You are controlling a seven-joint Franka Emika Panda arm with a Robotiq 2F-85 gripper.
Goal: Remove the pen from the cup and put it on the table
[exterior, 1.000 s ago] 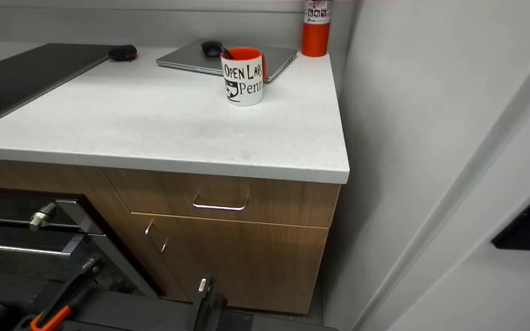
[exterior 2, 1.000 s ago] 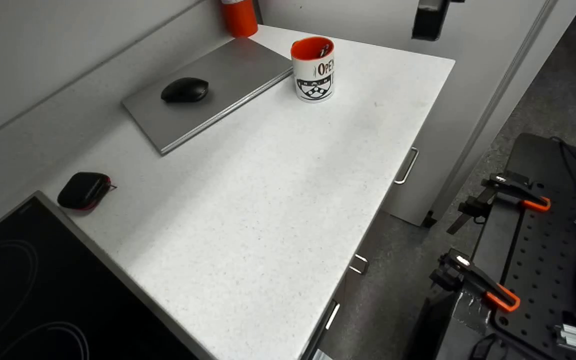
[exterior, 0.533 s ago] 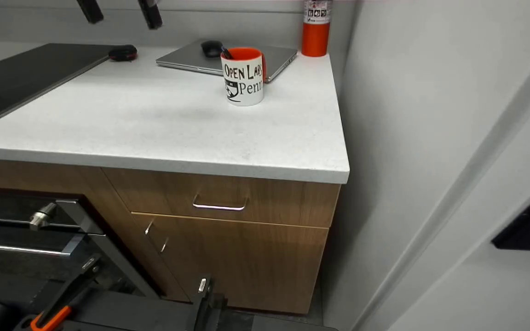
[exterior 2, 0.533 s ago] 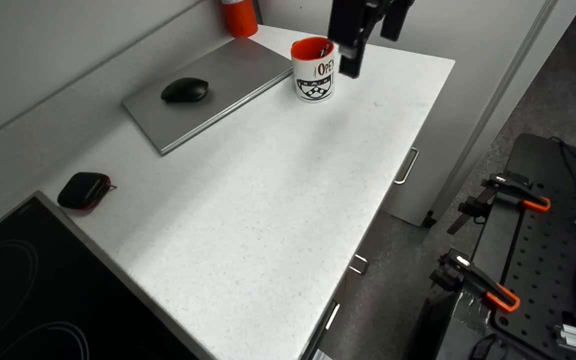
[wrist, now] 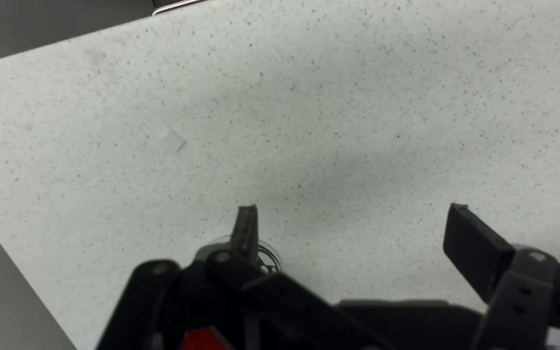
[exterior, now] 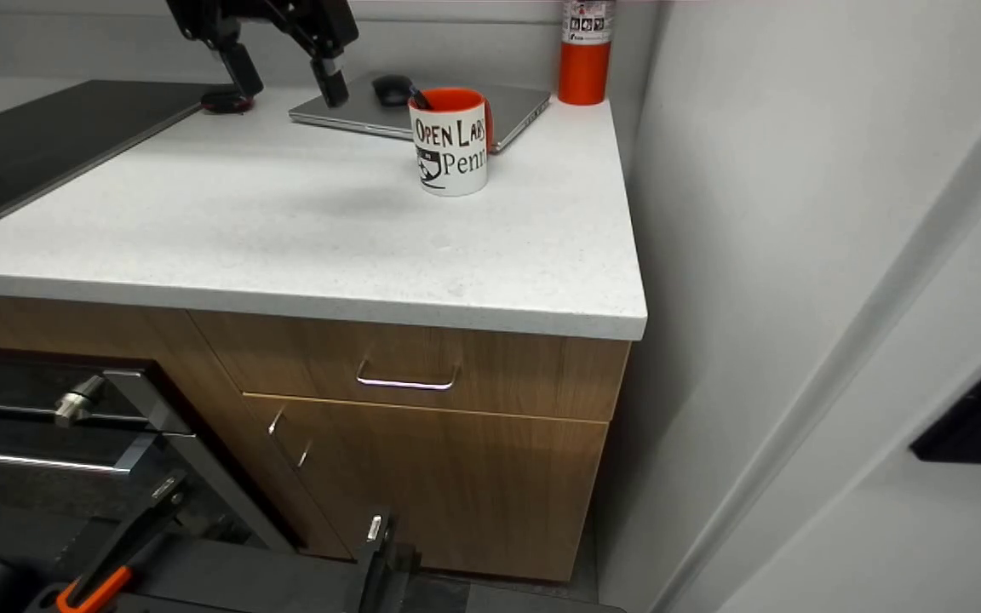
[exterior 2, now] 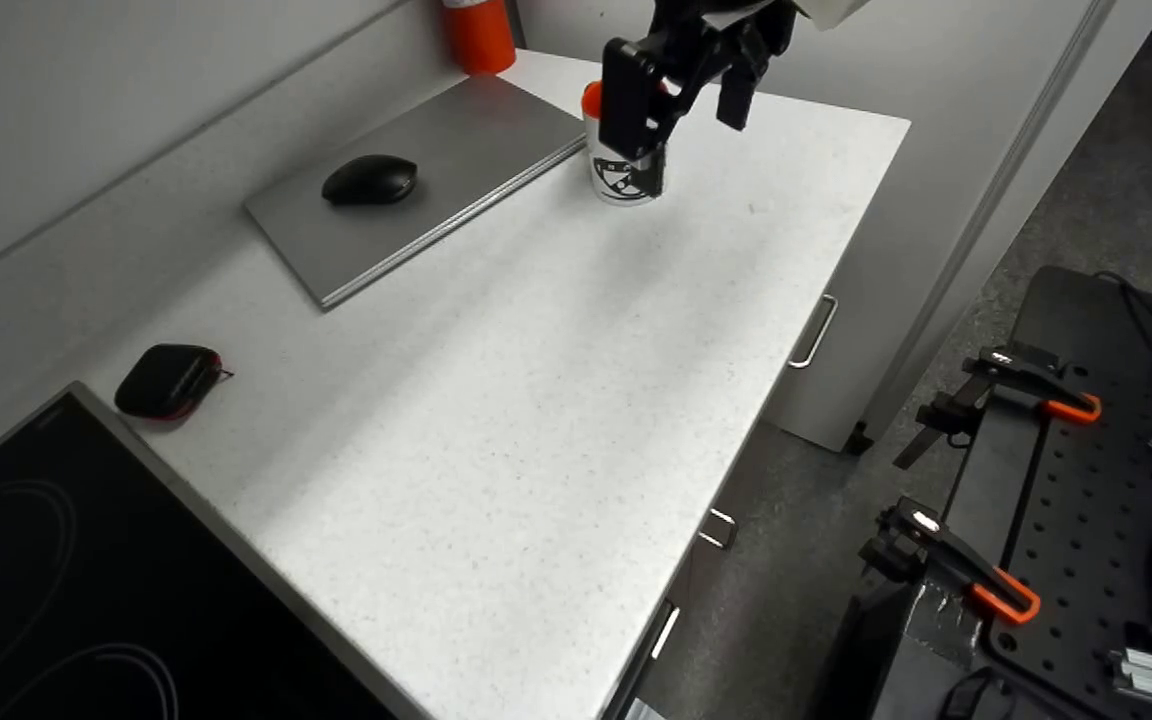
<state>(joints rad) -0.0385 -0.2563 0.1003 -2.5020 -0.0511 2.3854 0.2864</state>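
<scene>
The white mug [exterior: 451,162] with red rim and dark lettering stands upright on the white countertop [exterior: 269,243]. The dark pen [exterior: 419,98] leans in the mug and its end sticks out over the rim. My gripper [exterior: 293,92] is open and empty, above the counter and to the mug's left in this exterior view. In an exterior view the gripper [exterior 2: 691,150] covers part of the mug [exterior 2: 616,187] and hides the pen. In the wrist view the gripper's [wrist: 353,208] fingers stand wide apart; the mug [wrist: 271,261] shows partly behind one finger, the pen hidden.
A closed grey laptop [exterior 2: 476,150] with a black mouse [exterior 2: 371,180] on it lies behind the mug. A red-and-white bottle [exterior: 584,72] stands at the back corner. A small black case [exterior 2: 171,382] lies near the dark cooktop [exterior 2: 16,570]. A wall [exterior: 763,255] rises beside the counter.
My open gripper has come into one exterior view from the top and moved down, closer to the mug. The mug and pen have not moved.
</scene>
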